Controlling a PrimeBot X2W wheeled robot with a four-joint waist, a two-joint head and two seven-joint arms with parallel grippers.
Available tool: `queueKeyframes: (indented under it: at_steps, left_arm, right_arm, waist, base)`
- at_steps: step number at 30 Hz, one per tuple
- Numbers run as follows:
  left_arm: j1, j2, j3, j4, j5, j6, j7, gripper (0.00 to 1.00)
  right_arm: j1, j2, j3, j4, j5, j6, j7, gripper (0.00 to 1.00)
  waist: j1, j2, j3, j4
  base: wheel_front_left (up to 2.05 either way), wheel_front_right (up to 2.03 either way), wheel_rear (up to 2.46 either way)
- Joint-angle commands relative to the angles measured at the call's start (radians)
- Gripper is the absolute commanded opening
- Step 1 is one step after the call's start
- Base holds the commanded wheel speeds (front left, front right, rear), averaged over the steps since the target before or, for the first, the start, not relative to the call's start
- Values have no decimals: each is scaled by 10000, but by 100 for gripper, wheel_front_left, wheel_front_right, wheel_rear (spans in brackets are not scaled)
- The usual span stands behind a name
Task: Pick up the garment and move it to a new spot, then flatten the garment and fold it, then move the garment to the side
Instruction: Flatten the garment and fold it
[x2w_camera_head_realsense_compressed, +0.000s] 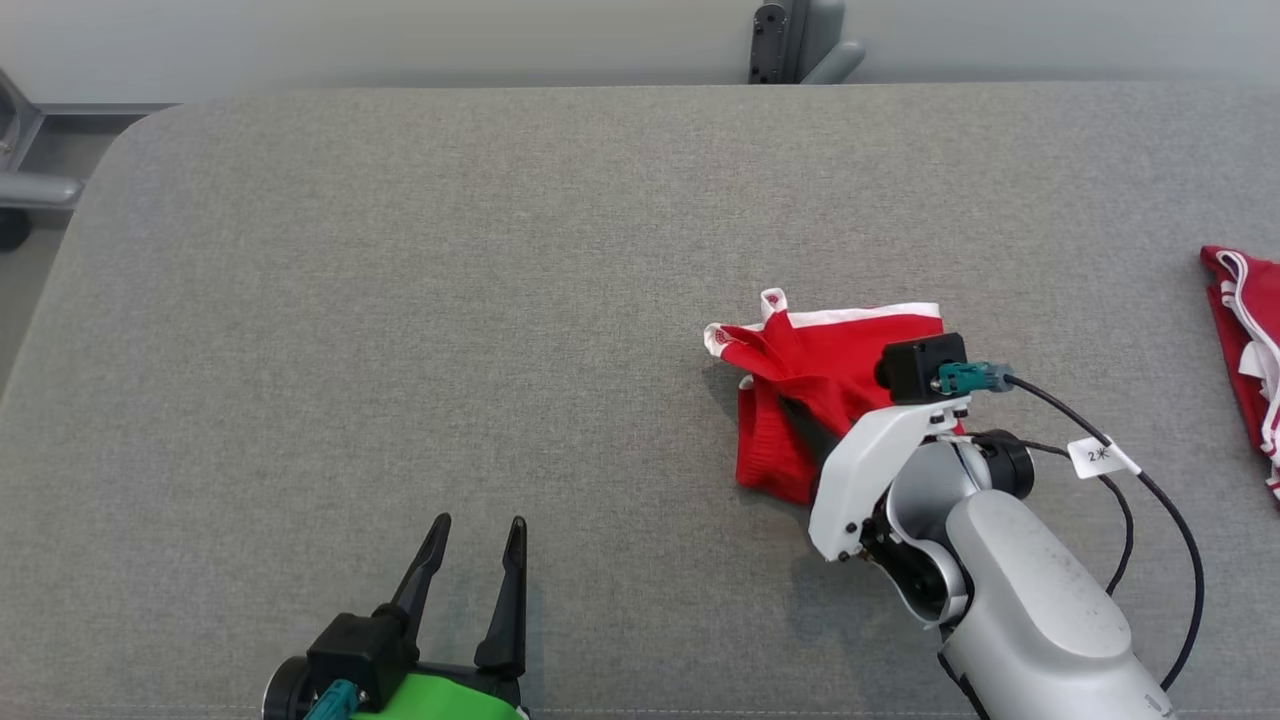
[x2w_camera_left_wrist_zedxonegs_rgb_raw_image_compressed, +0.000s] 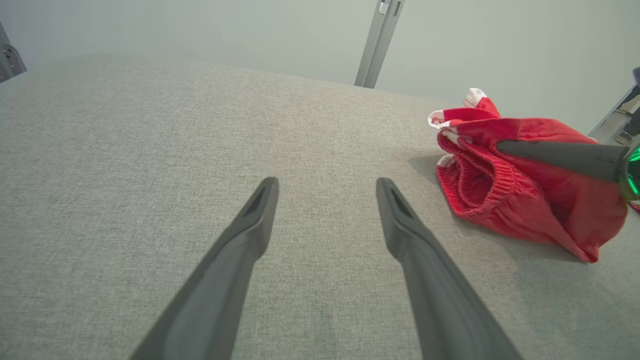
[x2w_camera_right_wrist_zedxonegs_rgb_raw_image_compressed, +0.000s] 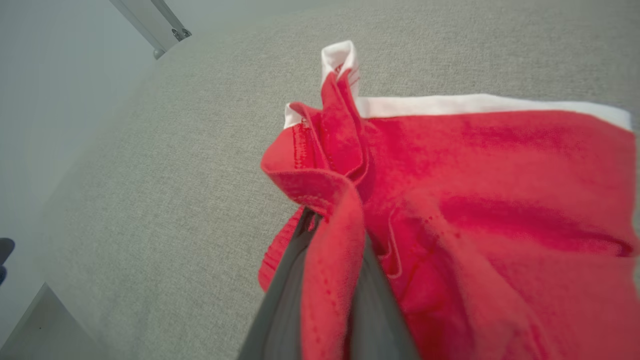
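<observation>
A crumpled red garment (x2w_camera_head_realsense_compressed: 820, 365) with white trim lies bunched on the grey table (x2w_camera_head_realsense_compressed: 400, 300), right of centre. My right gripper (x2w_camera_head_realsense_compressed: 795, 415) reaches into it from the lower right and is shut on a fold of the red cloth. In the right wrist view the garment (x2w_camera_right_wrist_zedxonegs_rgb_raw_image_compressed: 475, 175) drapes over that gripper (x2w_camera_right_wrist_zedxonegs_rgb_raw_image_compressed: 330, 235), whose dark fingers (x2w_camera_right_wrist_zedxonegs_rgb_raw_image_compressed: 285, 295) pinch the fold between them. My left gripper (x2w_camera_head_realsense_compressed: 478, 525) stands open at the lower left, well apart from the cloth, with nothing between its fingers. Past the left gripper (x2w_camera_left_wrist_zedxonegs_rgb_raw_image_compressed: 327, 185), the garment (x2w_camera_left_wrist_zedxonegs_rgb_raw_image_compressed: 520, 200) lies to the right with a right finger (x2w_camera_left_wrist_zedxonegs_rgb_raw_image_compressed: 550, 152) across it.
A second red and white garment (x2w_camera_head_realsense_compressed: 1245, 340) lies at the table's right edge. A grey metal post (x2w_camera_head_realsense_compressed: 795, 40) stands behind the far edge, and a metal frame (x2w_camera_head_realsense_compressed: 25, 180) sits off the left corner. A black cable (x2w_camera_head_realsense_compressed: 1150, 480) loops beside the right wrist.
</observation>
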Motion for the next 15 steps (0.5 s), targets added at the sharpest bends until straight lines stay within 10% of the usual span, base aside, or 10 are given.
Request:
queueKeyframes:
  at_steps: [1, 7, 8, 9, 15]
  left_arm:
    - [-49, -16, 86, 40, 13, -43, -26, 100]
    - [18, -57, 169, 96, 35, -66, -28, 100]
    - [47, -64, 194, 103, 33, -79, -26, 100]
    - [82, -72, 217, 110, 40, -88, -26, 100]
    - [384, -98, 421, 105, 8, 18, -27, 100]
  right_arm:
    - [104, 85, 22, 127, -207, 1, -130, 0]
    - [-10, 157, -76, 451, -540, 1, -401, 9]
    - [-20, 164, -98, 477, -593, 1, -496, 42]
    - [-13, 171, -143, 464, -623, 1, -624, 94]
    - [520, 179, -500, -237, -746, 0, -1421, 100]
  waist:
    - [0, 79, 42, 156]
    - [0, 79, 50, 255]
    - [0, 79, 42, 248]
    - [0, 79, 23, 232]
    - [0, 79, -306, -94]
  base:
    - [0, 0, 0]
    - [0, 0, 0]
    - [0, 0, 0]
    - [0, 0, 0]
    - [0, 0, 0]
